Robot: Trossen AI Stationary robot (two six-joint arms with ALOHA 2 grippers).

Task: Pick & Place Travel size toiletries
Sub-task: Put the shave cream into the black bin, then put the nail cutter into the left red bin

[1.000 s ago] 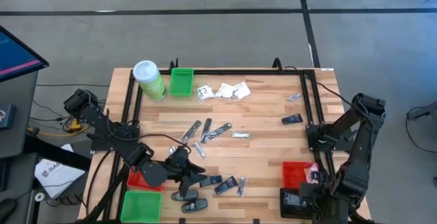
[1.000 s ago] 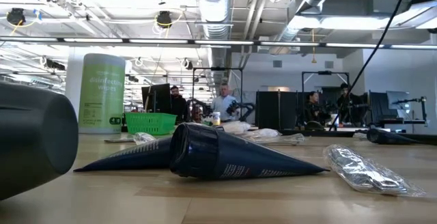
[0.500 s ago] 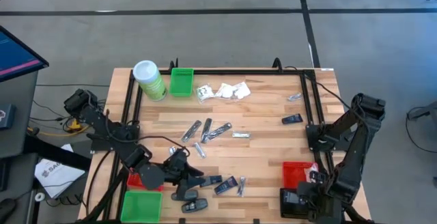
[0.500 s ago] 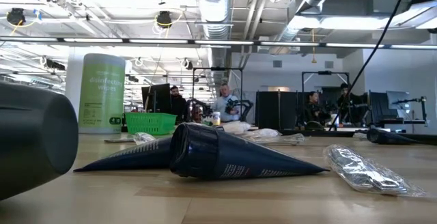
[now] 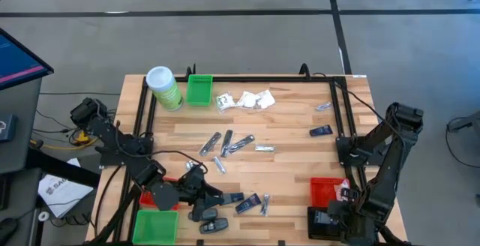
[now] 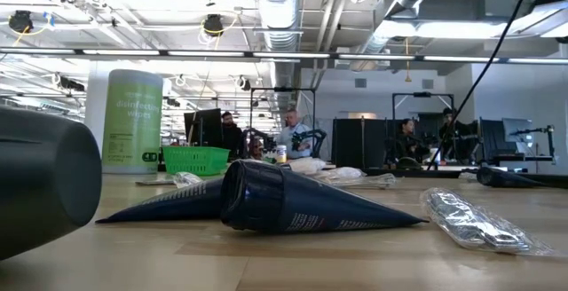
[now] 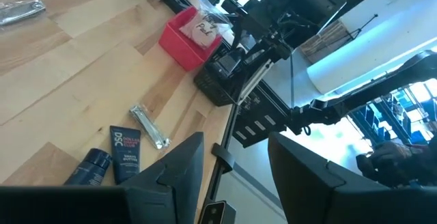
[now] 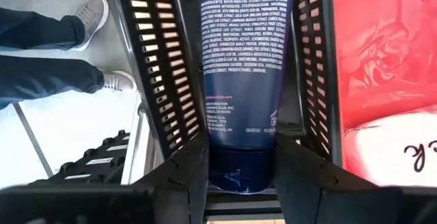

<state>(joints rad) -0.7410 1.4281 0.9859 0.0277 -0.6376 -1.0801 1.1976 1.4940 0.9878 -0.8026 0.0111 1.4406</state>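
toiletries lie scattered across your wooden table (image 5: 285,167): white sachets (image 5: 253,100) near the far edge, silvery packets (image 5: 227,142) mid-table, dark blue tubes (image 5: 240,199) near the front. your left gripper (image 5: 214,199) hovers over those tubes, fingers (image 7: 179,173) spread and empty. your right gripper (image 8: 241,183) hangs over the black bin (image 8: 160,80), seemingly pinching a dark blue tube (image 8: 242,67) beside the red bin (image 5: 327,190).

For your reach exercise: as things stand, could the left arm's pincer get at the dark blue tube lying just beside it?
Probably yes. The left pincer is open and holds nothing, and the dark blue tube lies right beside it on bare table.
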